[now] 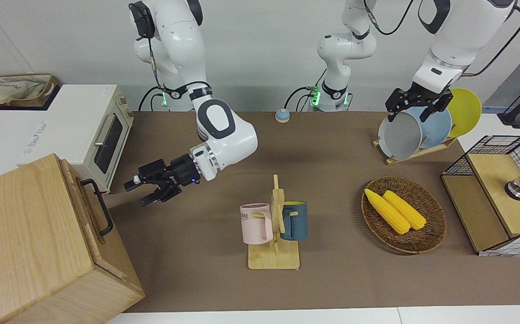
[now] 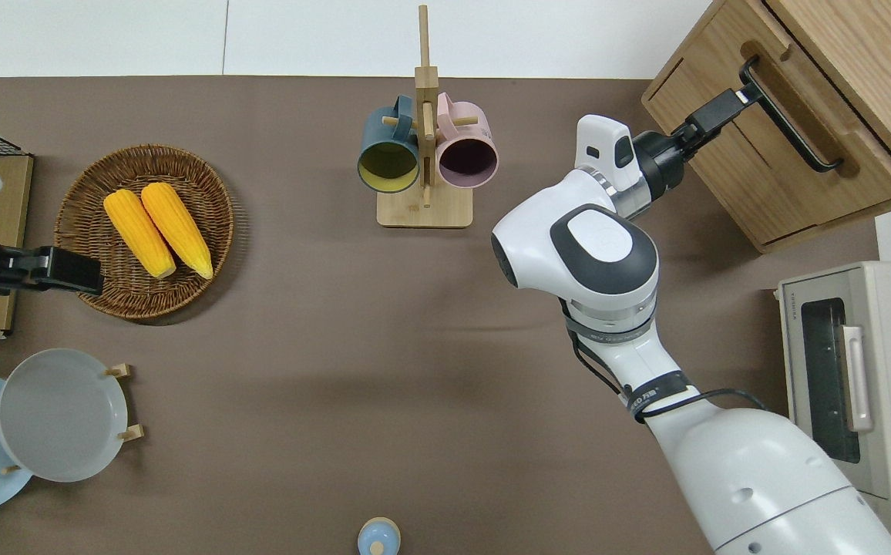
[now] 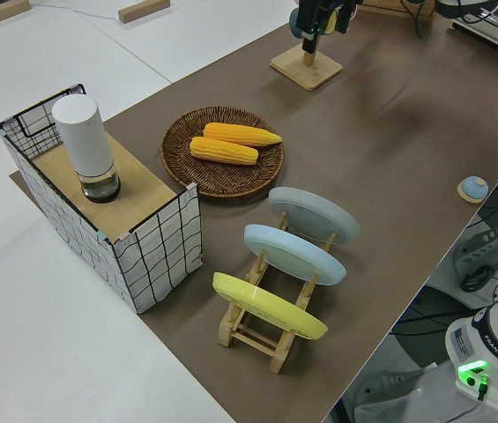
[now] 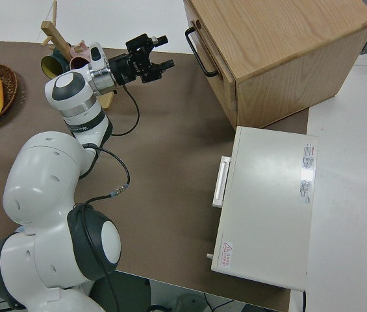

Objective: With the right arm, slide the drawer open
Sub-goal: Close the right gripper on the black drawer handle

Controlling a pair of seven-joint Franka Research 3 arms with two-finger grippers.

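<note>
The drawer (image 2: 865, 158) is the shallow top front of a pale wooden cabinet (image 1: 21, 234) at the right arm's end of the table. Its black bar handle (image 2: 792, 119) also shows in the front view (image 1: 99, 208) and the right side view (image 4: 199, 52). The drawer is shut. My right gripper (image 1: 136, 193) is open, with a blue light at its wrist. In the overhead view (image 2: 727, 108) its tip is at the handle's end farther from the robots. The right side view (image 4: 165, 52) shows a small gap between them. The left arm is parked.
A white toaster oven (image 1: 102, 135) stands beside the cabinet, nearer to the robots. A wooden mug rack (image 1: 273, 258) with a pink and a blue mug stands mid-table. A wicker basket (image 1: 437, 225) with two corn cobs, a plate rack (image 1: 415, 155) and a wire-mesh box (image 1: 489, 202) are toward the left arm's end.
</note>
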